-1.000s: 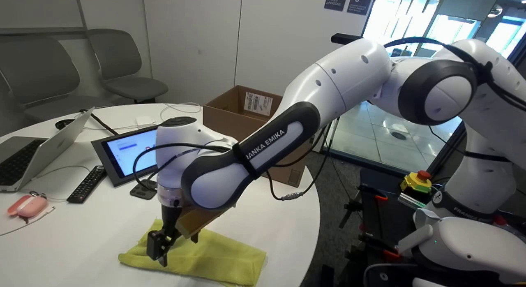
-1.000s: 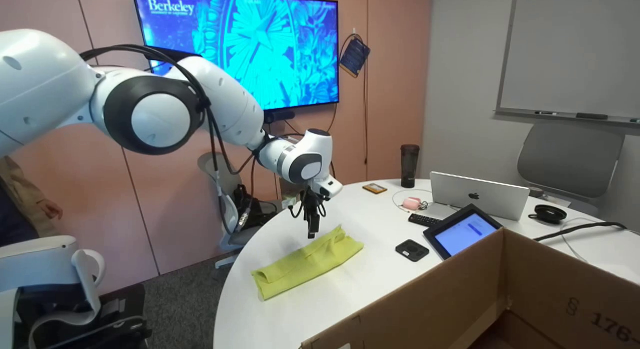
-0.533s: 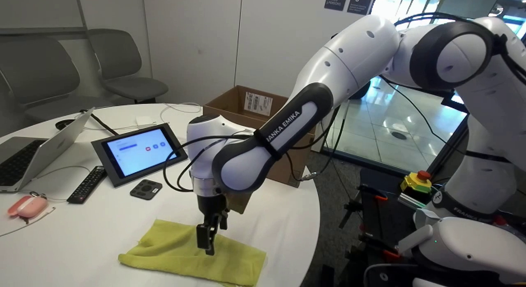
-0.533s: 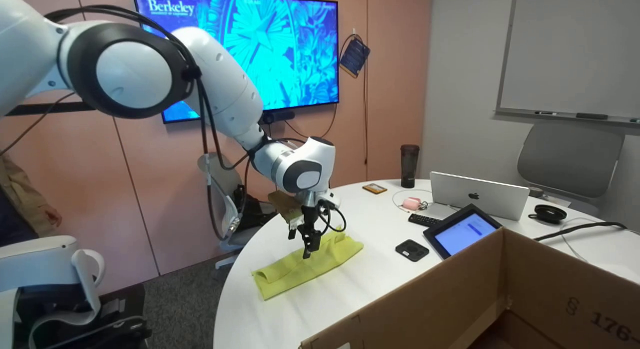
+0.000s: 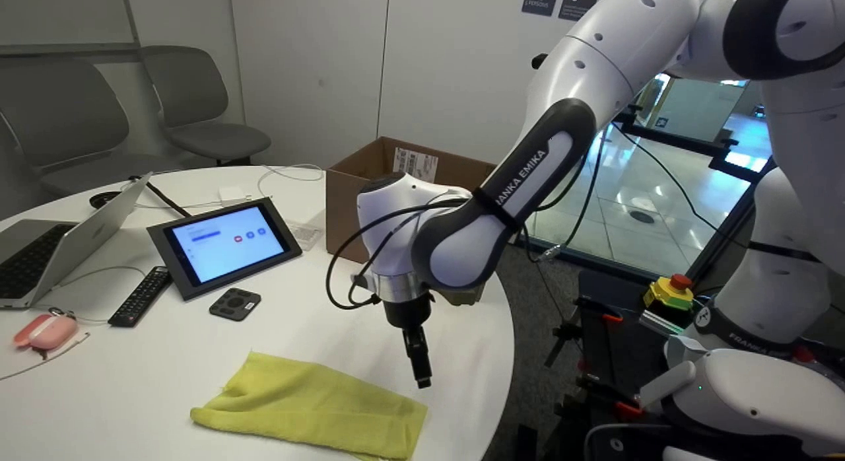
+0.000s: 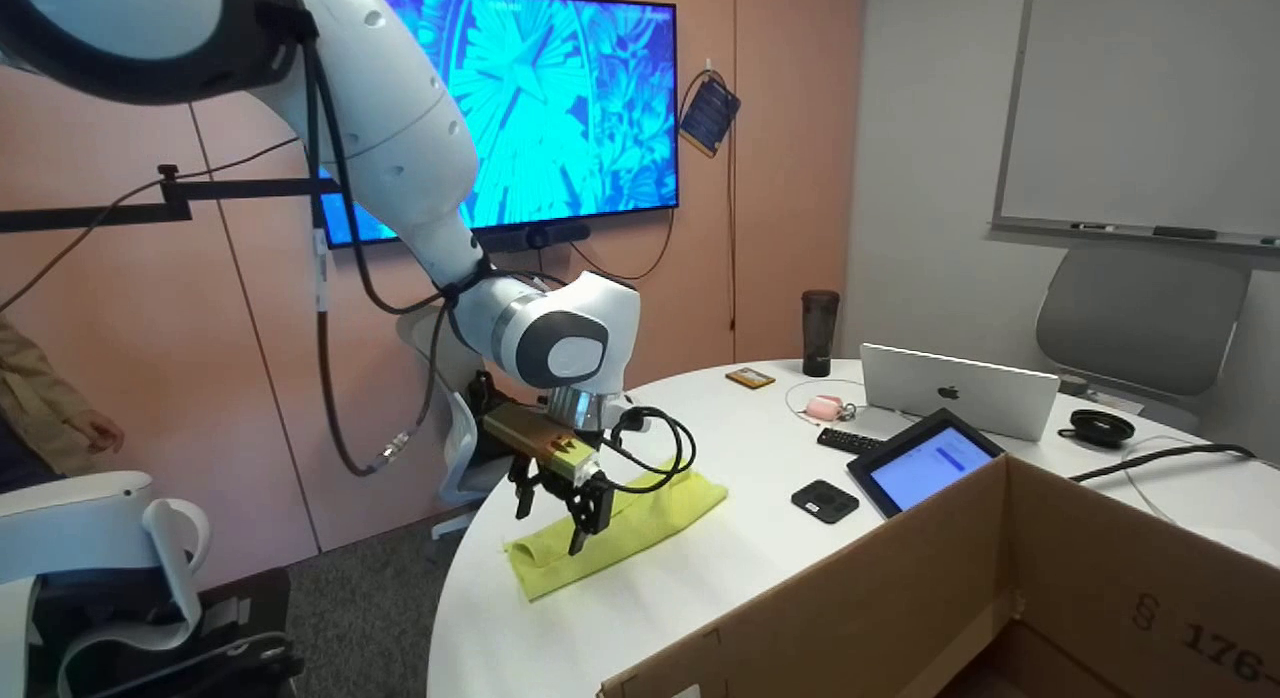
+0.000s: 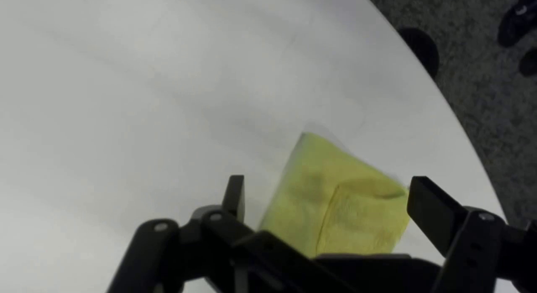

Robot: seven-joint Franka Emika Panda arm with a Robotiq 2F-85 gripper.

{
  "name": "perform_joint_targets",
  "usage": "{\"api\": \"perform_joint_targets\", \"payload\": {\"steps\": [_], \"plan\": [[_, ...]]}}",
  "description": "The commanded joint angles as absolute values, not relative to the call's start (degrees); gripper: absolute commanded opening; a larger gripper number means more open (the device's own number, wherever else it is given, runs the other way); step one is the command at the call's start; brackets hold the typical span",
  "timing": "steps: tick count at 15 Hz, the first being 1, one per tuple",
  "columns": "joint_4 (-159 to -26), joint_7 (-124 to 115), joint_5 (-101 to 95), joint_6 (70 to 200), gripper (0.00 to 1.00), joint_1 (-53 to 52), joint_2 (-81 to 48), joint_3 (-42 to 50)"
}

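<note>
A folded yellow-green cloth [image 5: 310,401] lies flat on the white round table, and one exterior view shows it whole. My gripper [image 6: 550,528] hangs over the end of this cloth [image 6: 650,523] nearer the table's edge, fingers pointing down. In the wrist view the gripper [image 7: 327,181] is wide open with nothing held. Between and below its fingers, a corner of the cloth [image 7: 306,171] shows with a smaller fold on top; the rest of it is hidden behind the gripper's body. An exterior view sees the fingers [image 5: 417,355] edge-on, close to the cloth's right end.
An open cardboard box [image 6: 830,608] stands on the table, behind the arm in an exterior view. Farther off are a tablet [image 5: 224,243], a black square device [image 5: 235,304], a remote [image 5: 140,296], a laptop [image 5: 89,236] and a pink case [image 5: 46,331]. The table's rim [image 7: 453,116] curves close by.
From above the cloth's middle, my gripper has travelled along to its end nearer the table's edge, turning as it went. The cloth has stayed where it was, and the jaws have remained open.
</note>
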State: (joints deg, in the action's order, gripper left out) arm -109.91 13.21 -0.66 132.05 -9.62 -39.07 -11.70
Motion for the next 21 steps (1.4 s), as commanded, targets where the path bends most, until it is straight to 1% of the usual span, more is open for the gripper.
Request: {"api": "perform_joint_targets", "payload": {"steps": [1, 6, 10, 18, 21], "plan": [[-122.0, 19.8, -5.9, 134.4, 1.0, -8.7, -30.5, -11.9], [-127.7, 24.2, -15.7, 138.7, 1.0, -10.2, -28.3, -11.5], [-129.5, 27.6, -22.3, 143.2, 1.0, -11.1, -29.0, -12.3], [-126.8, 39.3, -30.3, 152.0, 1.0, -12.3, -34.7, -14.5], [-125.4, 43.6, -29.8, 154.7, 1.0, -12.0, -37.2, -15.1]]}}
